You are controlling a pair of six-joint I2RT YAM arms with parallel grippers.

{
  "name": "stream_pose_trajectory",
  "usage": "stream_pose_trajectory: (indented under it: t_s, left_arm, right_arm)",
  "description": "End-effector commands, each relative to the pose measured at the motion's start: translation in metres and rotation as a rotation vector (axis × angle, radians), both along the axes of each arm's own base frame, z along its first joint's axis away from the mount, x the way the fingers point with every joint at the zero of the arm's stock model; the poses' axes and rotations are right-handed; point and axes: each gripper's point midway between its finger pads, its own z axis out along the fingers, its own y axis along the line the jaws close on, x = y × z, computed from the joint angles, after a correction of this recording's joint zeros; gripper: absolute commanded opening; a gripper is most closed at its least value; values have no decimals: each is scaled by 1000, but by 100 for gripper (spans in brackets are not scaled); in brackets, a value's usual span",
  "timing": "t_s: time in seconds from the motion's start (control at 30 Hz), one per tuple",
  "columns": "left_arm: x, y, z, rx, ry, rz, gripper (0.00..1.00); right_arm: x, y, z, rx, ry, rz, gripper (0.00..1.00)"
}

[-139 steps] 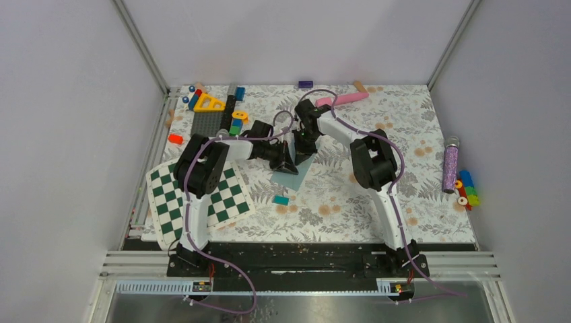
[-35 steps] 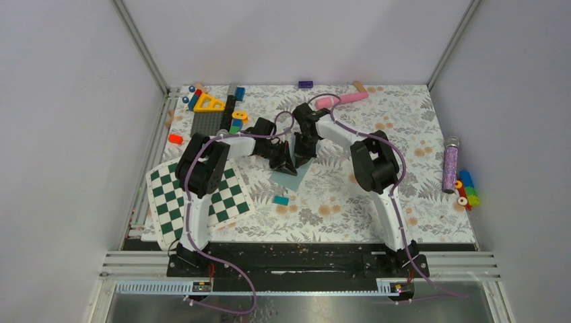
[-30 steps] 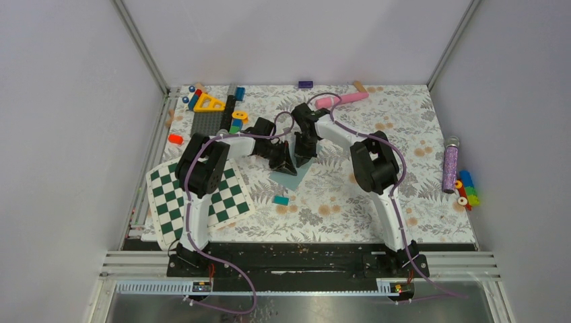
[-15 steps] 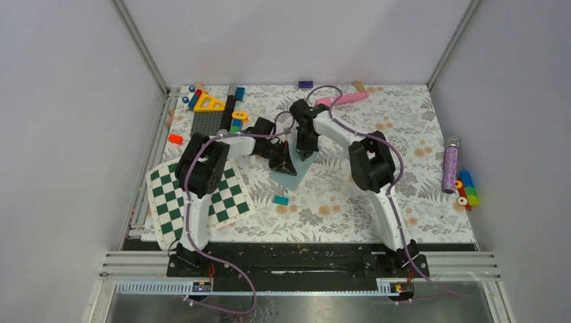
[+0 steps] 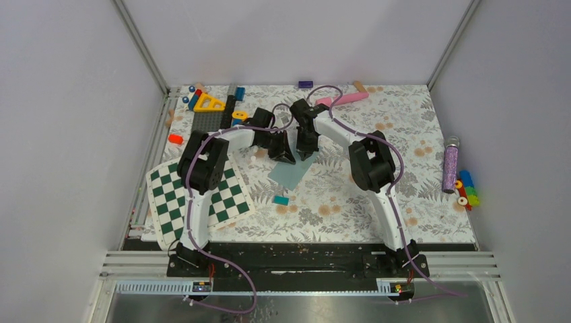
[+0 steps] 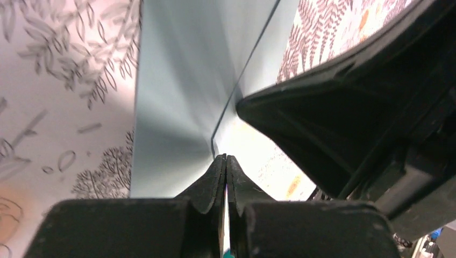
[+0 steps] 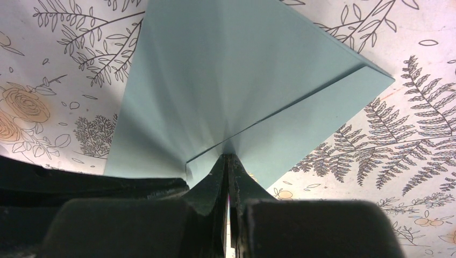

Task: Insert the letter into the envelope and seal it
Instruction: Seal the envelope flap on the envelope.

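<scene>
The teal envelope [image 5: 290, 175] lies flat on the floral mat in the middle of the table, its flap folded down. My left gripper [image 5: 288, 159] and right gripper [image 5: 304, 152] are both shut, their tips side by side over the envelope's middle. In the left wrist view the shut left gripper [image 6: 226, 157] touches the envelope [image 6: 177, 97] at the flap's edge, with the right gripper's black body [image 6: 365, 123] close beside it. In the right wrist view the shut right gripper [image 7: 228, 157] rests on the envelope [image 7: 226, 80] at the flap seam. The letter is hidden.
A green-white checkerboard [image 5: 198, 195] lies at the near left. A small teal block [image 5: 281, 200] sits just in front of the envelope. Toy pieces [image 5: 209, 104] and a pink cylinder [image 5: 343, 99] line the far edge. A purple glitter tube [image 5: 450, 165] and coloured blocks [image 5: 466, 190] lie right.
My left arm has drawn back toward the far side, so more of the envelope shows. The right gripper has shifted slightly toward the far side. Both stay shut.
</scene>
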Motion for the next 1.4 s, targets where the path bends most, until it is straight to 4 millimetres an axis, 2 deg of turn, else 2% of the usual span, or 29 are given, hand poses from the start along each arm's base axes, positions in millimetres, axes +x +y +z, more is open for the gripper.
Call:
stream_pose_trajectory:
  t_s: [0.0, 0.2, 0.33, 0.43, 0.57, 0.7, 0.93, 1.03, 1.2, 1.37]
  left_arm:
    - [19, -8, 0, 19, -39, 8, 0]
    - [0, -12, -25, 58, 21, -27, 0]
    - [-4, -12, -28, 89, 13, -38, 0]
    - [-3, -15, -18, 45, 3, -33, 0]
    - [6, -29, 12, -98, -49, -10, 0]
    - [10, -35, 18, -143, -51, 0, 0]
    - [3, -29, -24, 32, 34, -31, 0]
    - [-1, -26, -23, 64, 23, -42, 0]
    - [-17, -10, -24, 141, 12, -64, 0]
    - [-35, -3, -26, 169, 26, -94, 0]
  right_arm:
    - [-8, -4, -9, -27, 31, -12, 0]
    - [-9, -2, -8, -17, 37, -14, 0]
    - [-9, 0, -7, -7, 39, -19, 0]
    - [-8, 0, -6, -4, 37, -21, 0]
    - [-8, 0, -7, -7, 40, -19, 0]
    - [-8, 0, -8, -6, 41, -21, 0]
    - [-8, 0, -8, -5, 41, -22, 0]
    - [-8, 0, -8, -6, 41, -23, 0]
    - [-7, 0, -8, -5, 40, -25, 0]
    - [-7, 0, -7, -4, 39, -24, 0]
